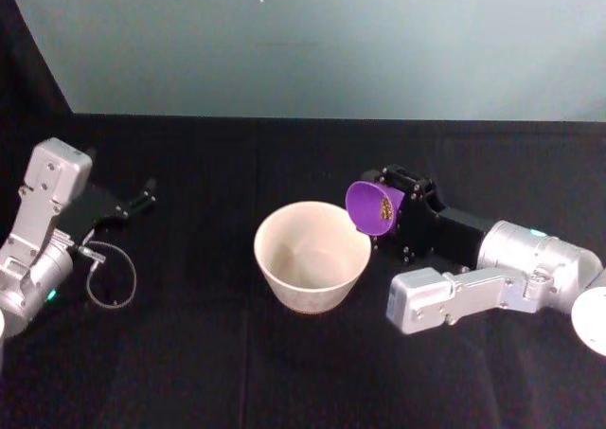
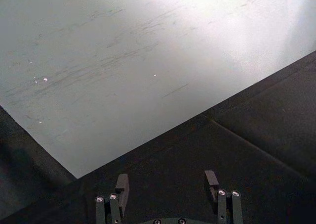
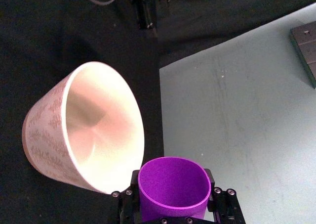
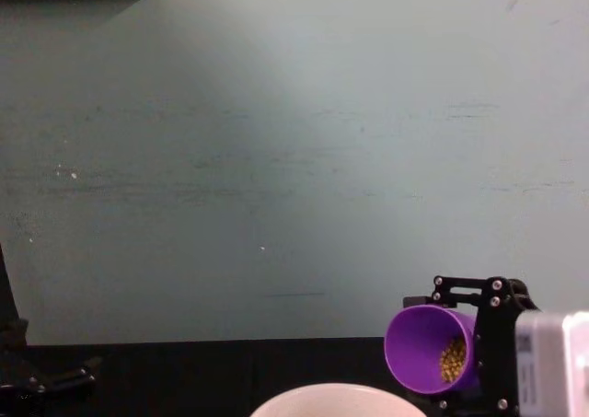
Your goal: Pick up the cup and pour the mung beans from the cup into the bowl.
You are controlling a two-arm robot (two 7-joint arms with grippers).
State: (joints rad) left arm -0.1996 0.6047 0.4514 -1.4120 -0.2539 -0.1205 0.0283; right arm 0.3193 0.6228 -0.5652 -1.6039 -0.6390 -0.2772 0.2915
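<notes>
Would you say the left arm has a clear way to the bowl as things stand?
Probably yes: the left gripper, fingers open, sits off to the left of the bowl with bare black cloth between them. The right gripper holds the cup at the bowl's opposite rim.

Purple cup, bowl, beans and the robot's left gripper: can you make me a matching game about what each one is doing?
Things:
1. cup
2. bowl
3. mung beans
4. left gripper

States:
A. open, holding nothing, off at the left
B. tipped sideways, held by the right gripper
C. upright on the black table, no beans in it
D. lying inside the cup

Pairs: 1-B, 2-C, 3-D, 4-A
</notes>
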